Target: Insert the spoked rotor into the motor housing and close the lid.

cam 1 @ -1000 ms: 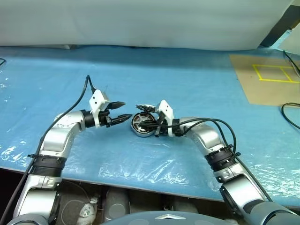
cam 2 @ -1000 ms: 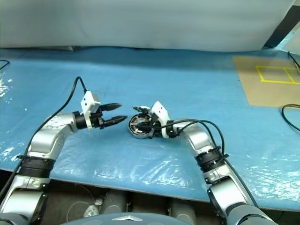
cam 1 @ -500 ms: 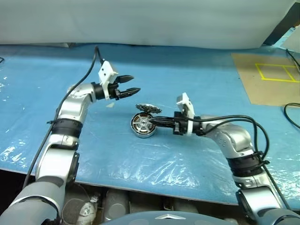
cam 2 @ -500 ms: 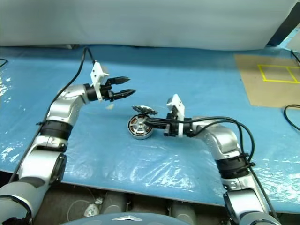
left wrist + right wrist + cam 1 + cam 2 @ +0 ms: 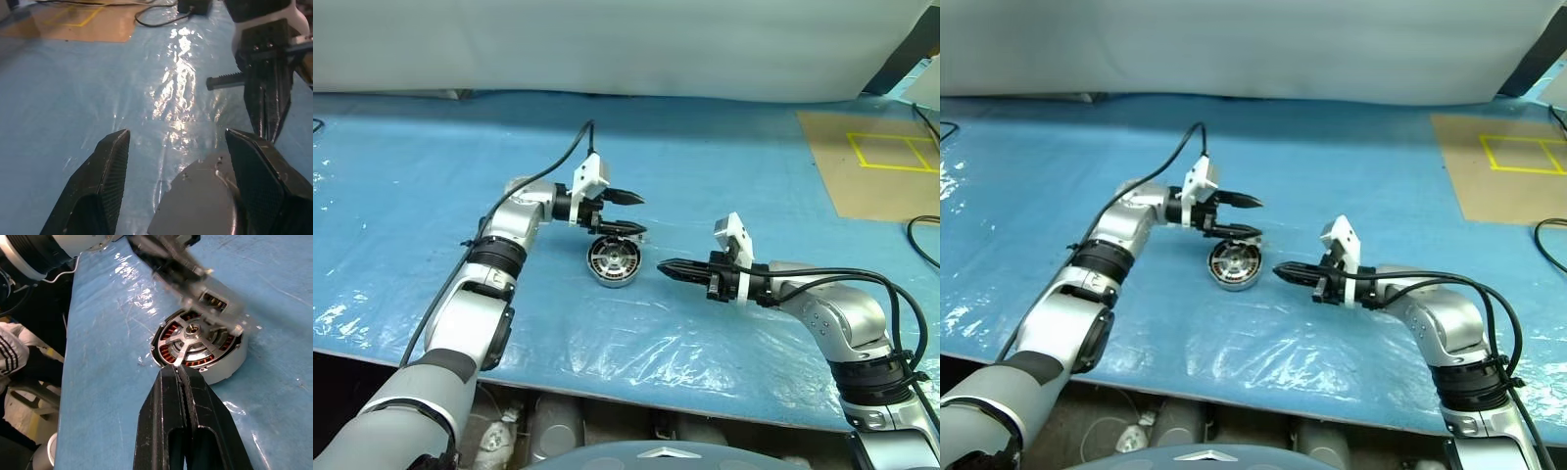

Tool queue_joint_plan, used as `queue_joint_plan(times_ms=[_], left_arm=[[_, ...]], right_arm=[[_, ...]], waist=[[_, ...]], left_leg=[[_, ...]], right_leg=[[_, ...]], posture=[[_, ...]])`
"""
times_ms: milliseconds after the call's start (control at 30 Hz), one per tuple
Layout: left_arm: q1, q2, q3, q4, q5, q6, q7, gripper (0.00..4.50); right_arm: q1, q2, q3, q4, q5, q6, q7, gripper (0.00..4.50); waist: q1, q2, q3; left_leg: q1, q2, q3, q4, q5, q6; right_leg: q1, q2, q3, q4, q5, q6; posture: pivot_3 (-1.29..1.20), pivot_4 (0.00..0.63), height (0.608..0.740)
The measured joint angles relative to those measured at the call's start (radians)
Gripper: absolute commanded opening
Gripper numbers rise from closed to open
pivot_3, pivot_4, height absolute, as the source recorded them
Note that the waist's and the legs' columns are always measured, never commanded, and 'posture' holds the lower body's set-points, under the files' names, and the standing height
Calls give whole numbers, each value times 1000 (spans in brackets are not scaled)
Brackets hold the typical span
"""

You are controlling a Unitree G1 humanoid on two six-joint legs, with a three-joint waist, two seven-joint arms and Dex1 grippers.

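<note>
housing first: the motor housing (image 5: pixel 614 264) lies on the blue plastic-covered table (image 5: pixel 724 176), about midway between the two arms, its open face up. inside it, the right wrist view shows the spoked rotor (image 5: pixel 194 339) seated, silvery spokes over copper-orange windings; the far part of the rotor is covered there by the lid and a blurred dark finger, so its full rim cannot be checked. the lid (image 5: pixel 621 230) stands raised over the far edge of the housing, tilted rather than flat; where it joins the housing is hidden. the left gripper (image 5: pixel 625 212) reaches in from the left with its fingers spread, one above the lid and the lower one at the lid's edge; in the left wrist view the plain grey lid (image 5: pixel 195 205) sits between the two fingers, beside the one on the right, but whether that finger actually touches it is hard to make out, and the lid is cut off by the frame edge. nothing is grasped by it that can be confirmed. the right gripper (image 5: pixel 664 266) is clenched tight with nothing between its fingers, pointing at the housing from the right, its tip just beside the housing without touching it.
</note>
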Motion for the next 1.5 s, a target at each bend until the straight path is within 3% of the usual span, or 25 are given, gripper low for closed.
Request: queue_joint_plan(times_ms=[300,900,1333,1500], left_arm=[[89,85,-55,-26,48,-48,-107,3256],[250,125,-75,-251,48,-71,-85,3256],[344,175,145,-685,-206,313,167,3256],[521,204,199,-825,-247,396,286,3292]], right_arm=[[-1,-2,-7,0,-3,-2,-37,0],[-67,10,13,55,-39,-10,-54,0],[-143,37,29,37,3,-40,-5,0],[-222,70,129,107,-120,-128,-31,1231]], waist=[[0,0,0],[-2,1,0],[-13,1,0],[-18,1,0]], left_leg=[[0,0,0,0,-1,-1],[2,0,0,-1,-2,-3],[0,0,1,-2,-2,-3],[0,0,1,-2,-2,-3]], right_leg=[[0,0,0,0,0,0],[1,-1,0,0,-3,-4],[-1,0,0,0,-3,-4],[-1,0,0,0,-3,-4]], posture=[[0,150,740],[0,150,740],[0,150,740],[0,150,740]])
